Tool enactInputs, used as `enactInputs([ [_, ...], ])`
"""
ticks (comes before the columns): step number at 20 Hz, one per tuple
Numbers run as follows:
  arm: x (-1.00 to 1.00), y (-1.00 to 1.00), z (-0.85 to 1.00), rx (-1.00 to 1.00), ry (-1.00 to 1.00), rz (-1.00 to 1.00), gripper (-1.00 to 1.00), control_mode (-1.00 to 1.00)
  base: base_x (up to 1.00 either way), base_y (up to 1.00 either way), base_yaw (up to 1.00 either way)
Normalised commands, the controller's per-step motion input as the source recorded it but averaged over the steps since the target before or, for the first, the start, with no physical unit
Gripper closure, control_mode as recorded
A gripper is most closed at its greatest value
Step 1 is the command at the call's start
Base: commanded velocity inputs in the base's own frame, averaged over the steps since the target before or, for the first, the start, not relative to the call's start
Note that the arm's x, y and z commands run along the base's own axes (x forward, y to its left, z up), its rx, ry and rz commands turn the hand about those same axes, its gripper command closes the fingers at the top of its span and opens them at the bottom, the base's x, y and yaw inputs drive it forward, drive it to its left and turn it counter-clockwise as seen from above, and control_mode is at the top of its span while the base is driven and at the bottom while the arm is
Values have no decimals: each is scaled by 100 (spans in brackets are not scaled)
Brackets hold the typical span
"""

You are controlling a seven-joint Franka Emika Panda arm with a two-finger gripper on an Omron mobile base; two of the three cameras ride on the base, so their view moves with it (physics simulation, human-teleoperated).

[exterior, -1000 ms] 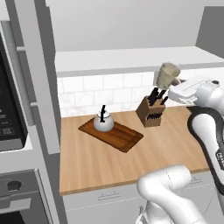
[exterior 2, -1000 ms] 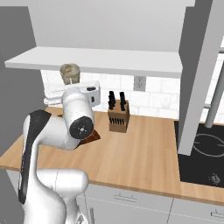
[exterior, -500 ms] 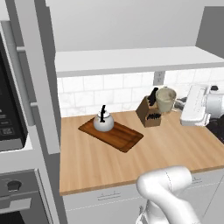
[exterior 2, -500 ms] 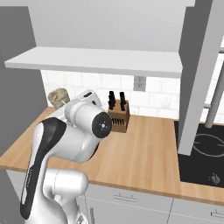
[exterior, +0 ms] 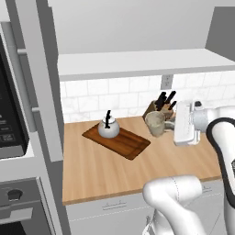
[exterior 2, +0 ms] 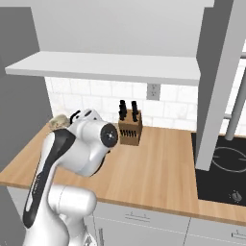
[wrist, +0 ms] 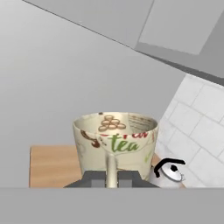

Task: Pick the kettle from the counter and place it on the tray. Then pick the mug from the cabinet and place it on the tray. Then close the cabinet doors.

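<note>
The beige mug (exterior: 156, 124) hangs in the air above the counter (exterior: 105, 170), just right of the tray (exterior: 123, 143), with my gripper (exterior: 170, 126) shut on its handle. In the hand view the mug (wrist: 116, 138) sits right in front of the gripper (wrist: 111, 177), its handle pinched between the fingers. The silver kettle (exterior: 109, 129) stands on the dark wooden tray; it also appears at lower right in the hand view as the kettle (wrist: 170, 171). From the right base view a bit of the mug (exterior 2: 58, 122) peeks out behind the arm.
A knife block (exterior: 160, 108) stands against the tiled wall just behind the mug. The cabinet shelf (exterior: 137, 62) runs overhead, with its doors (exterior: 46, 87) swung open at both sides. A stovetop (exterior 2: 223, 168) lies right of the counter (exterior 2: 153, 168), an oven column at far left.
The gripper has carried the mug down from shelf height and leftward, from above the knife block to just in front of it, closer to the tray. The kettle and tray have not moved.
</note>
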Motion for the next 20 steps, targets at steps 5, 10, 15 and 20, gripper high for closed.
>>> enactInputs([
  [5, 71, 6, -60, 6, 1, 5, 100, -100, 0, 0, 0],
  [10, 82, 2, -62, 2, 14, 17, 100, -100, 0, 0, 0],
  [15, 75, 3, -54, 4, 10, 16, 100, -100, 0, 0, 0],
  [20, 68, 0, -32, 11, 2, 15, 100, -100, 0, 0, 0],
])
